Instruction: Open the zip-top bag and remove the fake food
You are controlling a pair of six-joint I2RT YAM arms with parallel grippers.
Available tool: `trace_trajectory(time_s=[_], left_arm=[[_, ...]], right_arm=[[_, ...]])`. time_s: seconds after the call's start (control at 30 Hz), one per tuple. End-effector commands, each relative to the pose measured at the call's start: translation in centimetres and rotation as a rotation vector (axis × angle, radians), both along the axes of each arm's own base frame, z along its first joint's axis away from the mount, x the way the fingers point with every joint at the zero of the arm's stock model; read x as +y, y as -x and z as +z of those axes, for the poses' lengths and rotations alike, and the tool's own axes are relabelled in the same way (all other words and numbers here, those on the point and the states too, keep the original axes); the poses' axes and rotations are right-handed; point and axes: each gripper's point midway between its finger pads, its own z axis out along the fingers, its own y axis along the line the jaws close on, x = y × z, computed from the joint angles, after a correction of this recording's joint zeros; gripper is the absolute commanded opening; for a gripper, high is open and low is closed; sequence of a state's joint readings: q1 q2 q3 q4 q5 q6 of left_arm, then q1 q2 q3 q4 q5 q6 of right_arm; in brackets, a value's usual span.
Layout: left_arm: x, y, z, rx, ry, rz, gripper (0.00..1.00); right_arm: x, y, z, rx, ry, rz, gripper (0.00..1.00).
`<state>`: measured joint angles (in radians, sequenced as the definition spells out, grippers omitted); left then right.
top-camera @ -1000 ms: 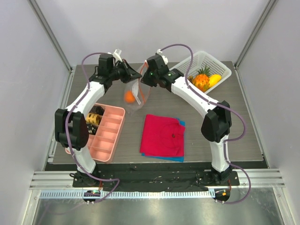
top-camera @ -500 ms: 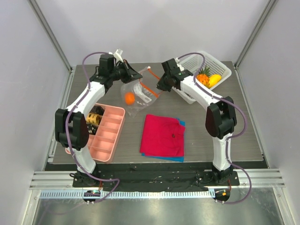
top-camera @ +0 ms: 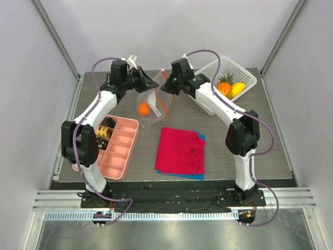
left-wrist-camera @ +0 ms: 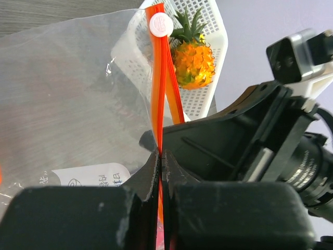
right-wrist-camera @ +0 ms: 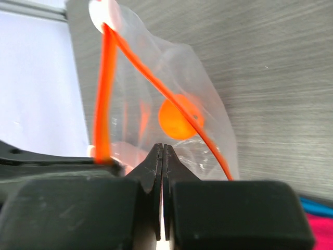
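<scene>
Zip-top bag (left-wrist-camera: 67,99) hanging mouth-up, left gripper pinching its rim and right gripper shut on nothing beside it

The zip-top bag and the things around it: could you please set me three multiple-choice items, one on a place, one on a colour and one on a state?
1. Where is the pineapple? A) in the white basket B) in the pink tray C) on the red cloth
2. What colour is the zip strip of the zip-top bag? A) blue B) green C) orange-red
3. How is the left tool? A) wide open B) shut on the zip strip C) shut on the pineapple
Answers: 1 A, it lies inside the basket's walls; 2 C, both wrist views show it orange-red; 3 B, its fingers meet on the strip.
</scene>
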<state>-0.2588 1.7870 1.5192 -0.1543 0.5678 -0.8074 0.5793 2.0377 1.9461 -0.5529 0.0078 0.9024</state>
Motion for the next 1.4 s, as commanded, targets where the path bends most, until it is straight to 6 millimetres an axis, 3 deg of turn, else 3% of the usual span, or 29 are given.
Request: trace_trajectory(time_s=[0.0,0.3,0.6,0.87,0.97,1.03,1.27,1.37], left_arm=[[-0.3,0.2,2.1,-0.058,0.010,-0.012,0.00],[-0.2,0.0,1.9,-0.067,-0.013,-0.012,0.00],[-0.3,0.1,2.0,-0.060,-0.004,-0.021,0.00],[-0.6,0.3,2.0,-0.053,0.007,-0.034,0.00],[-0.7,0.3,1.9,-0.048,0.010,-0.036,0.00],[-0.8,0.3,1.7,-0.041,0.013,-0.042,0.00],[-1.1,0.2,1.2,-0.032,0.012,-0.046,0.00],[-1.2,0.2,1.2,-0.031,0.014,-0.048,0.00]], right_arm=[[0.9,-1.2,3.6,-0.035,-0.123,-0.036,0.02],[3.0,-1.5,1.6,0.085,-0.242,-0.091,0.02],[2.9,-1.0,-2.0,0.172,-0.272,-0.157,0.02],[4.3,-0.6,-5.7,0.106,-0.154,0.024,0.04],[5.5,0.0,-7.3,0.065,-0.127,0.146,0.10],[6.0,0.7,-8.3,0.052,-0.138,0.216,0.19],[8.3,1.6,-8.2,-0.058,-0.147,0.413,0.32],[8.6,2.1,-8.8,-0.070,-0.124,0.460,0.45]])
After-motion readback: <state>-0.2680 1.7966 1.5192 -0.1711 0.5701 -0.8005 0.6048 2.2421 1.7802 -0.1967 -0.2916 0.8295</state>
